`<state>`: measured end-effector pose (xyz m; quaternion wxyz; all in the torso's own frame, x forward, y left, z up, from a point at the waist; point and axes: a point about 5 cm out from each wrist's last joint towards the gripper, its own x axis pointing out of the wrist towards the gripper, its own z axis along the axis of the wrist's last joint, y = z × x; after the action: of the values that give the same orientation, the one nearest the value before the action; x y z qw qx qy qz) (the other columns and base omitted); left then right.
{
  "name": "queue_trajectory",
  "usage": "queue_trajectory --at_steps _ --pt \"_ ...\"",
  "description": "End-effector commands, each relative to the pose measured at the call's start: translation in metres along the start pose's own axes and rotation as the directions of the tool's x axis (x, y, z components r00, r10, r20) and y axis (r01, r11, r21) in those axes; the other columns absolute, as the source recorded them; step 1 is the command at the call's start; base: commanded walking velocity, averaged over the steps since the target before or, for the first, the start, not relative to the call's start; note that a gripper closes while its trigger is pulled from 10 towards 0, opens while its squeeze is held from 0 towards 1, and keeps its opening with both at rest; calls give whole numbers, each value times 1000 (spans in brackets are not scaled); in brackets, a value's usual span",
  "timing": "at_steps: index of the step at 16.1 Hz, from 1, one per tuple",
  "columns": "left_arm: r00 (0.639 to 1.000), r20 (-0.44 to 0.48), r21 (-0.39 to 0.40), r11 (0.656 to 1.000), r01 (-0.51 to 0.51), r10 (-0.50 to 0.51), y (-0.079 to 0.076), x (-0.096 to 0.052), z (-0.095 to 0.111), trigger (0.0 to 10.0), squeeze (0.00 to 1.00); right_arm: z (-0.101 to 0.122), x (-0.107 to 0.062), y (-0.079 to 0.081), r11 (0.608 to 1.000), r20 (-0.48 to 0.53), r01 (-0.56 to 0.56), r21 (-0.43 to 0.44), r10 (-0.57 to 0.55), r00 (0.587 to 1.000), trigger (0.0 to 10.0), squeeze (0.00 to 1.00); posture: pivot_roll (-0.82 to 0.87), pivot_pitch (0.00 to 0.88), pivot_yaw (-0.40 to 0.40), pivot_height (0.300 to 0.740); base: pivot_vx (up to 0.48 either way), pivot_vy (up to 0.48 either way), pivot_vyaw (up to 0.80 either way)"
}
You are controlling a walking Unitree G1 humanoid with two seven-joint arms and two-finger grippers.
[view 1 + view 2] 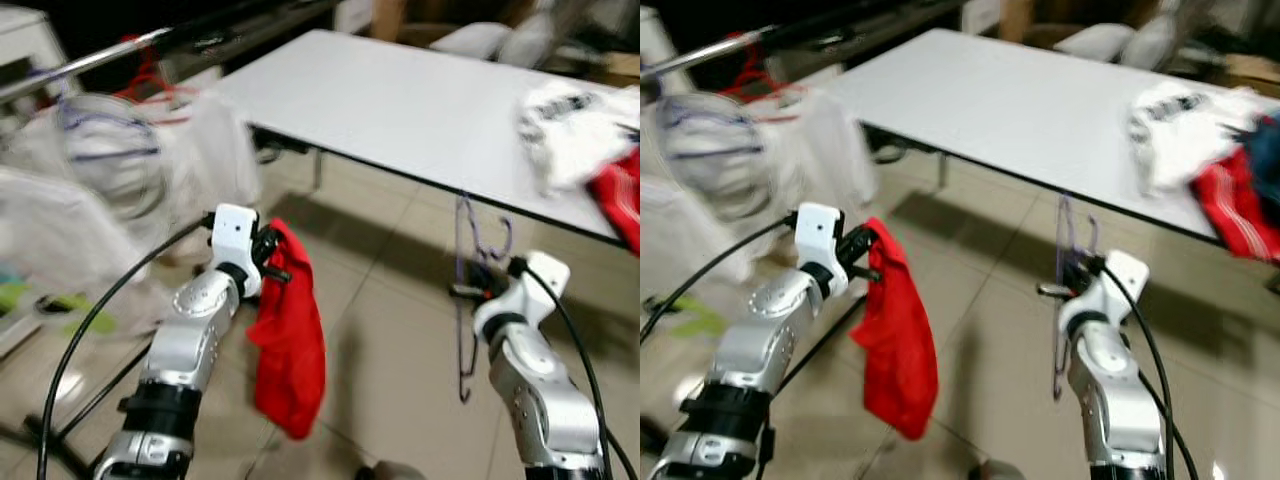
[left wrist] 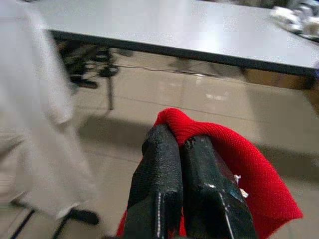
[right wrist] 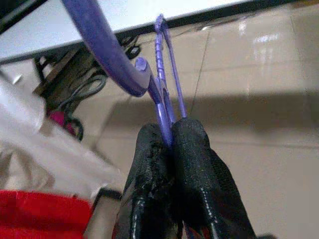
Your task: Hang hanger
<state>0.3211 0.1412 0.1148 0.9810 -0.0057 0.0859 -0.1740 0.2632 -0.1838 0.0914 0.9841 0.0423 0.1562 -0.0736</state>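
Purple hanger [image 3: 162,94] clamped in right end effector [image 3: 172,137]; red cloth [image 1: 290,345] in left end effector [image 2: 180,142].

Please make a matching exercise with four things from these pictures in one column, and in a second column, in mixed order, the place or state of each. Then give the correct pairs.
Things
1. red cloth
2. purple hanger
3. white table
4. pile of clothes

Places or states
A. lies on the table's right end
B. hangs from the left gripper
C. stands on the tiled floor ahead of both arms
D. clamped in the right gripper

Pairs: 1-B, 2-D, 3-C, 4-A
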Motion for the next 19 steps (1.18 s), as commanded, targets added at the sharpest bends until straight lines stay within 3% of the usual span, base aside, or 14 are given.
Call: queue_trajectory --at_steps 1,5,11,14,16,17,19 --pt "998 50 17 999 -29 28 9 2 15 10000 0 8 3 9 1000 23 -24 18 23 999 10000 0 -97 0 9 740 0 480 0" --pt "999 39 25 999 -21 20 7 4 14 10000 0 6 2 8 1000 23 -7 -7 7 1000 10000 0 -103 0 16 740 0 480 0" --pt "999 35 35 999 -15 14 7 5 14 10000 0 6 0 12 999 20 -14 37 13 1000 10000 0 -106 0 25 740 0 480 -800" --pt "999 40 66 998 -14 12 5 7 15 10000 0 6 2 8 999 -1 23 -26 -23 1000 10000 0 -110 0 22 740 0 0 -794" --pt "997 75 20 1000 -16 14 3 6 17 10000 0 9 3 10 999 -2 5 40 -5 1000 10000 0 -108 0 12 740 0 -236 -213" --pt "997 82 16 1000 -13 11 3 6 18 10000 0 10 4 10 999 3 8 33 -8 1000 10000 0 -108 0 9 740 0 0 0" --pt "995 101 11 1000 -14 13 3 5 21 10000 0 12 6 6 998 30 43 -35 -42 999 10000 0 -103 0 -2 740 0 0 0"
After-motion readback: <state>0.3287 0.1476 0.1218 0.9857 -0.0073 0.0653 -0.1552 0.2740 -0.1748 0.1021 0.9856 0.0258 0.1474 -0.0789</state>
